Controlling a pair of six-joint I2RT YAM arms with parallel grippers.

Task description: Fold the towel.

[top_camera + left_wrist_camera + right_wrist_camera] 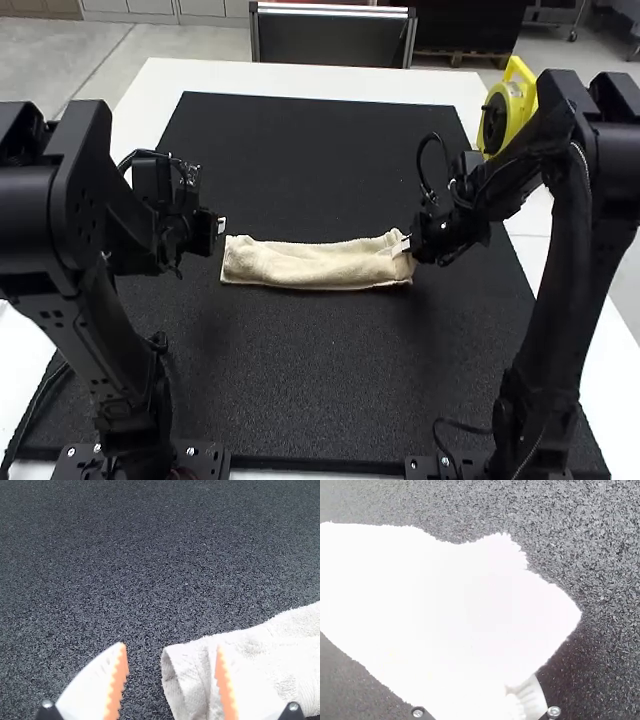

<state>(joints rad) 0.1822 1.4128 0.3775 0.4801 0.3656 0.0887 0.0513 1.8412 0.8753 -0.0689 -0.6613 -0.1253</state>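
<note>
High view: the towel (315, 265) lies as a long, narrow strip, left to right, on the dark mat (300, 380) that covers much of the counter (165, 80). It looks folded lengthwise already. My left pincer (221, 225) is just beside the strip's left end; my right pincer (405, 243) is at the right end, where the cloth is rumpled.

Left wrist view: left pincer open, fingers well parted. The towel's left end shows layered edges in the gap; contact uncertain.

Right wrist view: towel end lies close at my right pincer. Grip state: shut on the cloth.

Handling estimate: light, soft, limp terry, little slip, not fragile. Best hold is all layers together at a short end, since pinching only the top layer would probably open the strip.
</note>
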